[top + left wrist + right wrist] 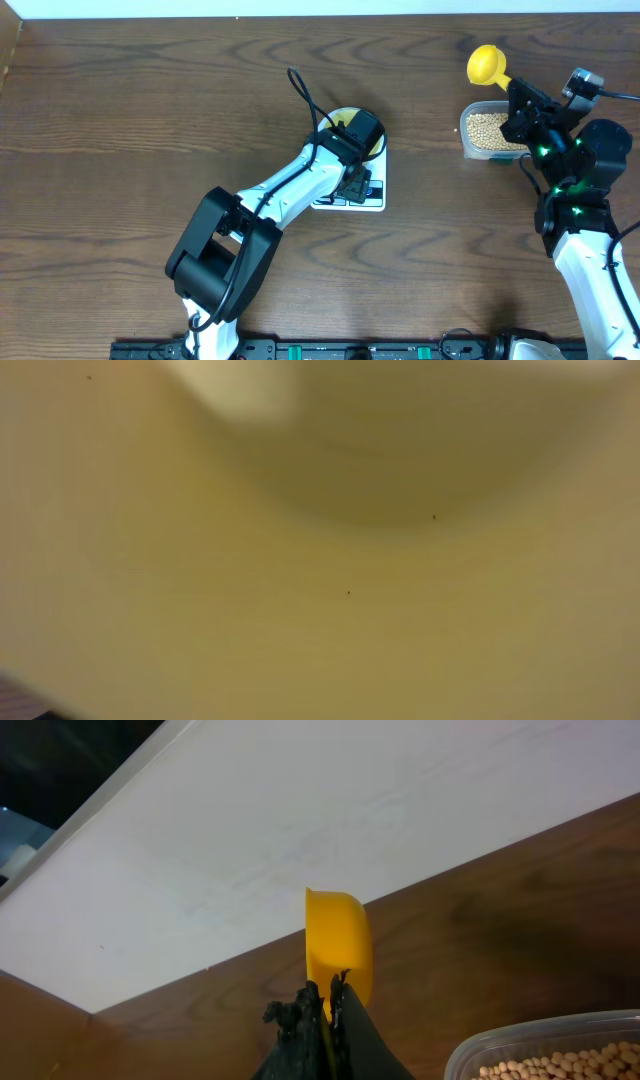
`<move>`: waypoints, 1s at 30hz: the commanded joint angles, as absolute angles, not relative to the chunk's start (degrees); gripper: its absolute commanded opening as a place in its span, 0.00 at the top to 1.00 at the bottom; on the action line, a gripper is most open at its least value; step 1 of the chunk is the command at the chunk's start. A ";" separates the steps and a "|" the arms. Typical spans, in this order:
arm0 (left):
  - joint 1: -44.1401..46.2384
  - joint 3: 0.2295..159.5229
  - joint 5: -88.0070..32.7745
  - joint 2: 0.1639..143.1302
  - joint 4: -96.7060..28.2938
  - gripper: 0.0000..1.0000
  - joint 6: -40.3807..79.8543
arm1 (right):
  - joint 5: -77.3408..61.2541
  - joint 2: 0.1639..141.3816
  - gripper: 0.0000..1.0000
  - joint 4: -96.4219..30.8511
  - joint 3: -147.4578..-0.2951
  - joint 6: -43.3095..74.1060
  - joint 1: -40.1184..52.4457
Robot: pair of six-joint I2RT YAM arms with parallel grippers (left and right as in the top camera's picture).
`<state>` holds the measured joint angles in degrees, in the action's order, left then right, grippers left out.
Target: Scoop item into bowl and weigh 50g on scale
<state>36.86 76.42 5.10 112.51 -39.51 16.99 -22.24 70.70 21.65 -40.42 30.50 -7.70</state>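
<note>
Tan beans point(487, 126) fill the bottom of a clear plastic tub point(468, 140) at the right of the table point(150, 120). In the right wrist view the tub point(470, 1055) and its beans point(560, 1065) show in the lower right corner.

The pale-yellow bowl point(338, 117) sits at the far end of the white scale point(375, 203), near the middle of the table. The left gripper point(358, 140) is right over it and hides most of it. The left wrist view shows only a blurred pale-yellow surface point(300, 620), so I cannot tell how the fingers stand or what is in the bowl.

Bare wood lies between the scale and the tub, which are well apart, and more of it spreads to the left of the scale. Just behind the tub, the table's far edge meets a white wall point(300, 820).

The right gripper point(327, 1005) is clamped narrowly on the handle of a bright yellow scoop point(338, 945). The scoop point(486, 64) hangs beyond the far side of the tub. Its long axis runs from the right gripper point(512, 92) toward the far left, cup end leading. From the wrist the cup is seen edge-on.
</note>
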 commanded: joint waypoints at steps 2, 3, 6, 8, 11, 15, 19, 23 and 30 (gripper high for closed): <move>36.75 75.44 6.48 113.16 -39.53 0.12 17.89 | -22.65 70.04 0.99 21.61 -41.30 29.47 -7.94; 36.75 75.44 6.46 113.16 -39.53 0.12 17.89 | -22.65 70.04 0.99 21.61 -41.30 29.47 -7.94; 36.75 75.44 4.93 113.16 -39.48 0.12 17.87 | -22.65 70.04 0.99 21.58 -41.30 29.47 -7.94; 36.75 75.44 4.80 113.16 -39.53 0.12 17.87 | -22.65 70.04 0.99 21.61 -41.30 29.47 -7.94; 36.73 75.44 4.82 113.16 -39.51 0.12 17.87 | -22.65 70.04 0.99 21.58 -41.30 29.47 -7.94; 36.73 75.44 4.82 113.16 -39.48 0.12 17.87 | -22.65 70.04 0.99 21.58 -41.30 29.47 -7.94; 36.73 75.44 5.02 113.16 -39.48 0.12 17.87 | -22.65 70.04 0.99 21.58 -41.30 29.47 -7.94; 36.73 75.44 5.02 113.16 -39.46 0.12 17.87 | -22.65 70.04 0.99 21.58 -41.30 29.47 -7.94; 36.75 74.41 5.02 113.19 -38.22 0.12 17.89 | -22.68 70.04 0.99 21.58 -41.30 29.47 -7.94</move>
